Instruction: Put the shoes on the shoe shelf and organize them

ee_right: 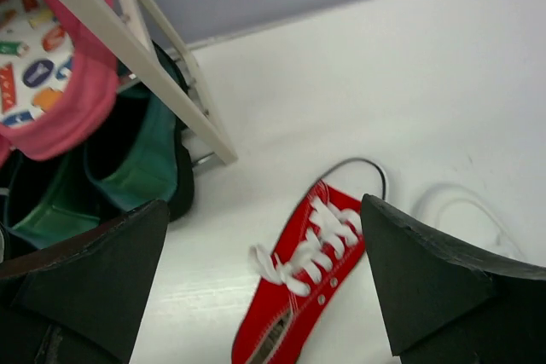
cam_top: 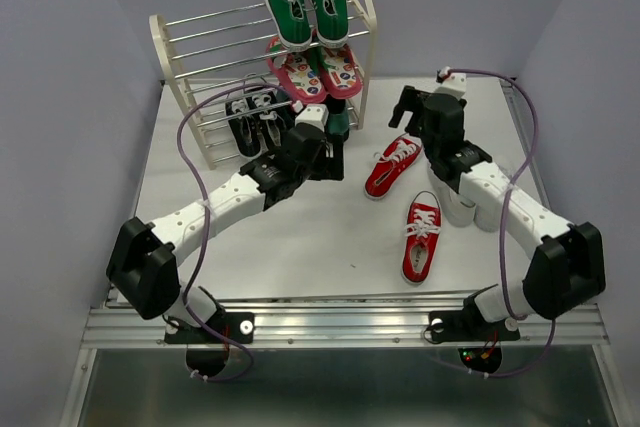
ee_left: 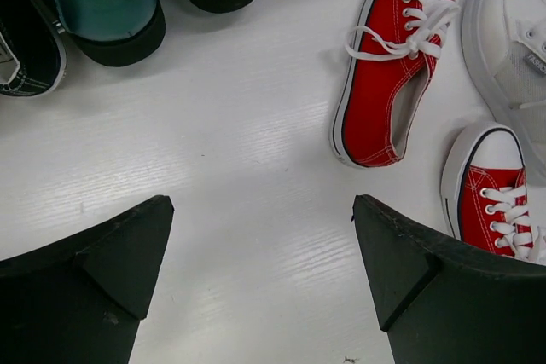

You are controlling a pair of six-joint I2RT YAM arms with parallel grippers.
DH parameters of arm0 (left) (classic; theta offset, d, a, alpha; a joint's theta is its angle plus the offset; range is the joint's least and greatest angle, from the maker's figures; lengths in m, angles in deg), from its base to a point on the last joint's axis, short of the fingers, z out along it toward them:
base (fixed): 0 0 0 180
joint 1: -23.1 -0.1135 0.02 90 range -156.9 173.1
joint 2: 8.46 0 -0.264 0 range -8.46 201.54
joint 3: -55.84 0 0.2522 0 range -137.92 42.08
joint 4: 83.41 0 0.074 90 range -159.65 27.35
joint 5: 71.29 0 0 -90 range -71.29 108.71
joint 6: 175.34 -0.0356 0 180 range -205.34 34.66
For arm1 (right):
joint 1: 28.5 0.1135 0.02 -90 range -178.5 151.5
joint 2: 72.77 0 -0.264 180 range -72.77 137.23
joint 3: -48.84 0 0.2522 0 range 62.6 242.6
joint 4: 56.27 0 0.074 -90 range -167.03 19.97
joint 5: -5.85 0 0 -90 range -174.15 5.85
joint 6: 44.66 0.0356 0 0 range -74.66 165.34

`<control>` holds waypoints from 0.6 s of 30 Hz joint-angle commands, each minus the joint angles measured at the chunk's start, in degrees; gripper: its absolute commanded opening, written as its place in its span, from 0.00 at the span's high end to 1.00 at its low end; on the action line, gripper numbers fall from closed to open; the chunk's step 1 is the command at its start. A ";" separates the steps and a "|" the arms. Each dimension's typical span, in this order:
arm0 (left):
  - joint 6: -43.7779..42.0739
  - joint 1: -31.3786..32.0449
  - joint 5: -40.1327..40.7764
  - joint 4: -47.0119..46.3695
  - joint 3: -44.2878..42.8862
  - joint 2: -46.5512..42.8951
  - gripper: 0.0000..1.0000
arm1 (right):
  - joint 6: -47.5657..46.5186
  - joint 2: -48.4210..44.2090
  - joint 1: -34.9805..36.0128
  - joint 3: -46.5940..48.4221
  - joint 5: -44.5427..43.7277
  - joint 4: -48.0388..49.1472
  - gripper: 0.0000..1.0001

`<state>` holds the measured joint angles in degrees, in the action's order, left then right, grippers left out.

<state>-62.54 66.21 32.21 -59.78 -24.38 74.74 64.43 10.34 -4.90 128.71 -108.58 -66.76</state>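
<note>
Seen from above, the shoe shelf (cam_top: 157, 42) stands at 11 o'clock on the worktop (cam_top: 300, 237). The black sneakers (cam_top: 252, 119) sit side by side on one of its low tiers, long axes running 12 to 6.

Two red sneakers lie on the worktop right of centre. The far red sneaker (cam_top: 392, 165) lies along the 1-to-7 line, toe toward 1 o'clock. The near red sneaker (cam_top: 421, 237) runs almost 12 to 6, toe toward 12. The white sneakers (cam_top: 458, 209) stand just beside it at 3 o'clock, partly under the right forearm.

The left arm stretches toward 1 o'clock. Its left claw (cam_top: 330, 159) is released, fingers (ee_left: 111, 270) spread wide over bare worktop. The right arm reaches toward 11 o'clock, and the right claw (cam_top: 405, 107) hangs released and empty near the far red sneaker's toe.
</note>
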 commanded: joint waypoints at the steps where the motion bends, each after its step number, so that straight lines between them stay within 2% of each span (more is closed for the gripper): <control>1: -4.86 1.70 -1.63 -5.19 0.89 0.11 0.01 | 6.48 -7.69 -0.13 -5.44 -3.35 -10.37 0.00; 6: -10.32 4.87 -5.76 -9.43 -2.44 6.79 0.01 | 6.75 -13.49 -0.13 -10.38 -4.23 -12.05 0.00; 9: -10.94 5.05 -4.01 -8.38 -6.92 12.15 0.01 | 6.22 -15.08 -0.13 -10.91 -3.88 -13.20 0.00; 13: -12.08 5.05 -3.74 -8.54 -8.34 15.76 0.01 | 4.90 -15.35 -0.13 -11.26 -3.00 -13.38 0.00; 18: -19.64 5.05 -15.67 -14.26 -7.63 18.31 0.01 | 4.03 -14.56 -0.13 -11.53 -2.91 -13.38 0.00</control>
<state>-75.76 71.22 24.80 -68.09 -30.04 93.12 69.53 -3.75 -4.93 117.61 -110.87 -80.23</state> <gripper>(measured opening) 0.986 0.995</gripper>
